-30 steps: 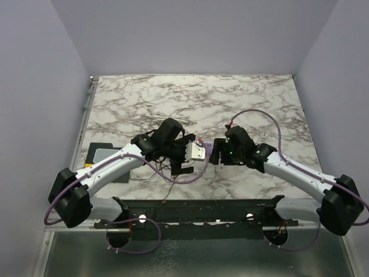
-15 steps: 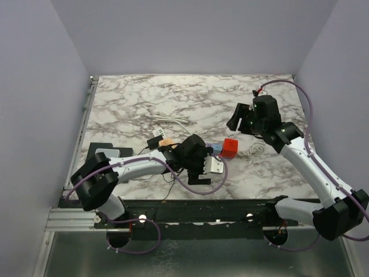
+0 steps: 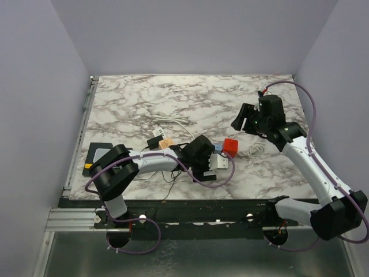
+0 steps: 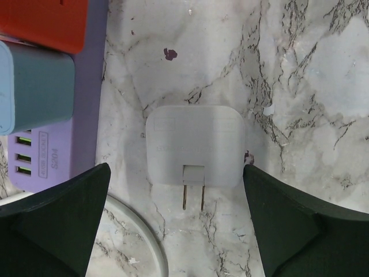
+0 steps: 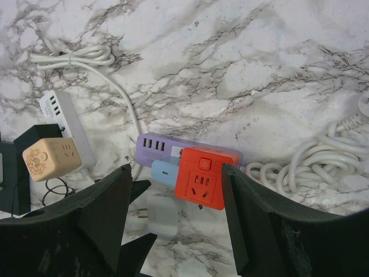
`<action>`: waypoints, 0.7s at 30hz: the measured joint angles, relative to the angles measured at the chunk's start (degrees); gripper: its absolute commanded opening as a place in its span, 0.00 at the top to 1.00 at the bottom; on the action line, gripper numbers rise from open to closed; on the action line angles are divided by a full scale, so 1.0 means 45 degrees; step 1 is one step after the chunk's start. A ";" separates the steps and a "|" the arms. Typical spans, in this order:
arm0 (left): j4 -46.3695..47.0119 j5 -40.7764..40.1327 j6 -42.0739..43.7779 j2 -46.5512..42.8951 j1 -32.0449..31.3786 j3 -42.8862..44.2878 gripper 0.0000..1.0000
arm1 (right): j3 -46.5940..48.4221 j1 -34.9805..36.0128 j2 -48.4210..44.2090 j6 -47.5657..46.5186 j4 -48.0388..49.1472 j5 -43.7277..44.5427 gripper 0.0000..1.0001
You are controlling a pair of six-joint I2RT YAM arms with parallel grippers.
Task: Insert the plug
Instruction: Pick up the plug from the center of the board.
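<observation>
A white two-prong plug [image 4: 193, 151] lies flat on the marble, prongs pointing at the left wrist camera. My left gripper [image 4: 179, 231] is open, its fingers on either side of the plug and not closed on it. To the plug's left is a purple power strip [image 4: 63, 150] carrying a blue-grey adapter [image 4: 34, 92] and a red socket cube [image 4: 46, 23]. In the top view the left gripper [image 3: 210, 164] is low beside the red cube [image 3: 230, 146]. My right gripper [image 3: 242, 120] is open and empty, raised at the back right, looking down on the strip [image 5: 161, 147], the cube [image 5: 204, 176] and the plug [image 5: 161, 214].
A coiled white cable [image 5: 323, 156] lies right of the strip. A white USB charger [image 5: 66, 124], a beige cube adapter [image 5: 52, 157] and a black adapter [image 3: 154, 141] sit left of it. A flat black box [image 3: 98, 154] lies at the table's left edge.
The right arm has left the centre and risen to the back right. The left gripper has gone down to the table by the strip, and the white plug lies between its open fingers.
</observation>
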 measured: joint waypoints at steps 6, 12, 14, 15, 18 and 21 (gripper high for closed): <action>0.0015 0.0233 -0.0019 0.0267 -0.0005 0.0063 0.01 | 0.0000 -0.0146 0.0015 0.0000 0.0005 -0.0466 0.32; -0.0097 0.0724 -0.0010 0.0777 0.0000 0.0423 0.01 | 0.0005 -0.0248 0.0015 0.0010 0.0000 -0.0835 0.32; -0.0141 0.0840 -0.0019 0.0996 0.0019 0.0685 0.01 | 0.0000 -0.0248 0.0010 0.0010 -0.0005 -0.0923 0.32; -0.0194 0.0913 -0.0029 0.1107 0.0053 0.0826 0.01 | 0.0000 -0.0253 0.0010 0.0010 -0.0005 -0.0952 0.32; -0.0476 0.1326 -0.0063 0.1477 0.0223 0.1292 0.04 | 0.0005 -0.0253 -0.0034 0.0010 -0.0015 -0.0991 0.32; -0.1001 0.1802 -0.0058 0.1812 0.0510 0.1729 0.09 | 0.0005 -0.0330 -0.0146 0.0005 -0.0039 -0.1015 0.32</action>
